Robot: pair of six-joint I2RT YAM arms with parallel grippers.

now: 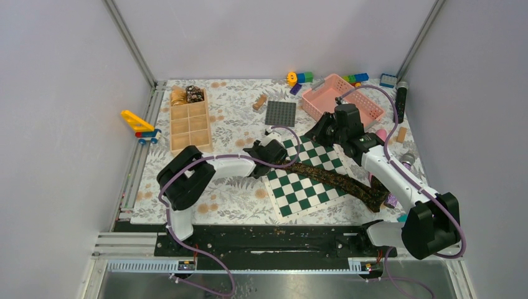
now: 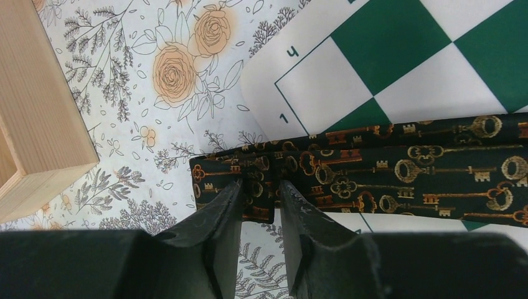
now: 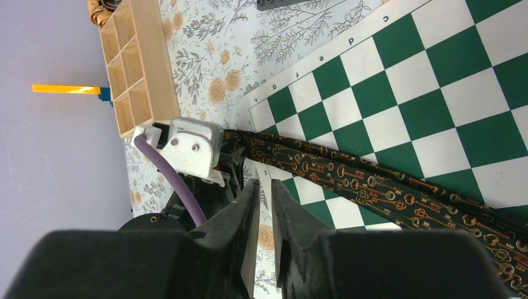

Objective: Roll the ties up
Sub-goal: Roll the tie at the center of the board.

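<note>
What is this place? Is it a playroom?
Probably a robot lab booth, not a playroom: a left arm and right arm bolted by a table, plain walls on metal posts, and a tie laid on a chessboard.

Place: a robot test cell in a lab is showing here.
Enclosure: plain pale grey wall panels (image 1: 274,37) and silver aluminium corner posts (image 1: 129,43) are surrounding the floral-printed tabletop (image 1: 236,118) under the green-and-white chessboard mat (image 1: 299,193).
Mounting: nearer than the mat, a black base plate (image 1: 274,240) is carrying two white-and-black robot arms (image 1: 218,165).
</note>
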